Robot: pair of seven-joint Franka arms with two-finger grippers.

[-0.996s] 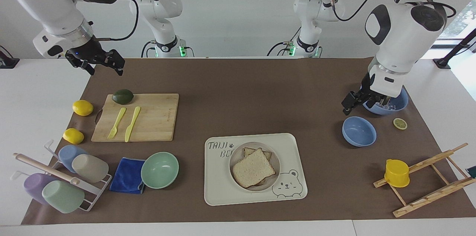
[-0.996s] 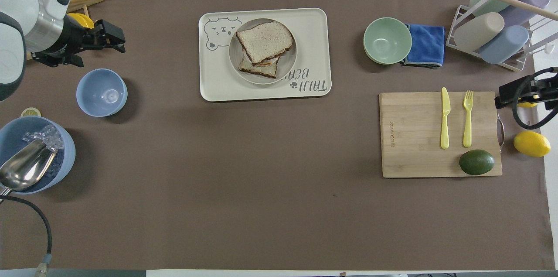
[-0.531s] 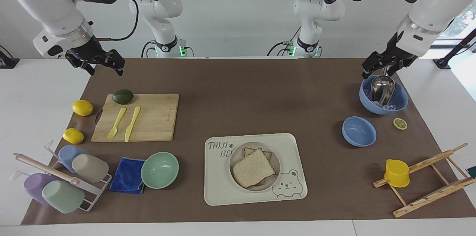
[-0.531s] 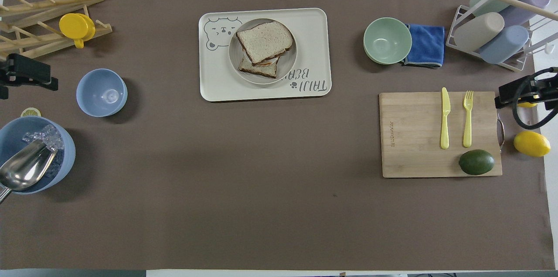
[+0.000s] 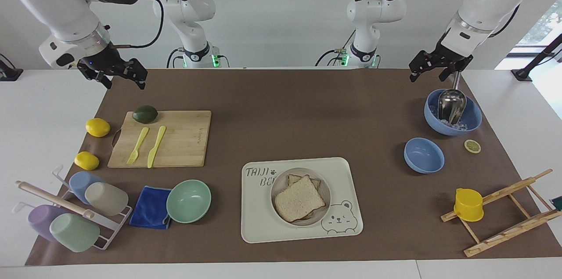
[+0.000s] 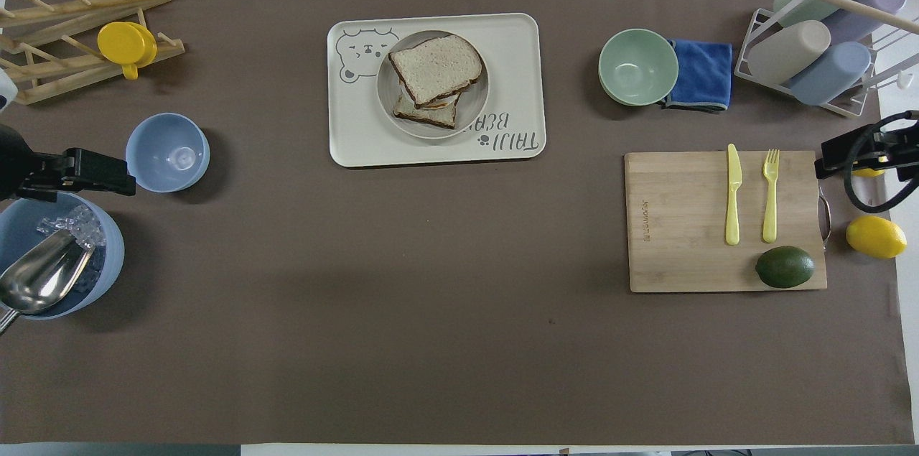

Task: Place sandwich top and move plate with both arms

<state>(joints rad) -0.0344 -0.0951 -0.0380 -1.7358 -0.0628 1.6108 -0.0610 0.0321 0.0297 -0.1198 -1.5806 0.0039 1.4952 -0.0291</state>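
The sandwich top (image 5: 300, 198) (image 6: 436, 59), a pale bread slice, lies on a stack of bread on the round plate (image 5: 276, 191) (image 6: 477, 100). The plate sits in the cream bear tray (image 5: 263, 226) (image 6: 359, 126). My left gripper (image 5: 426, 74) (image 6: 122, 182) hangs open and empty over the blue ice bowl, well away from the plate. My right gripper (image 5: 125, 81) (image 6: 826, 161) waits open and empty above the mat's edge by the cutting board.
A blue bowl with ice and a metal scoop (image 5: 452, 116), an empty blue bowl (image 5: 423, 155) and a wooden rack with a yellow cup (image 5: 468, 204) stand toward the left arm's end. Cutting board (image 5: 175, 138), mint bowl (image 5: 189, 201) and cup rack (image 5: 70, 213) stand toward the right arm's end.
My left gripper has risen from beside the two blue bowls and drawn back toward the robots. The right arm, bread and plate have not moved.
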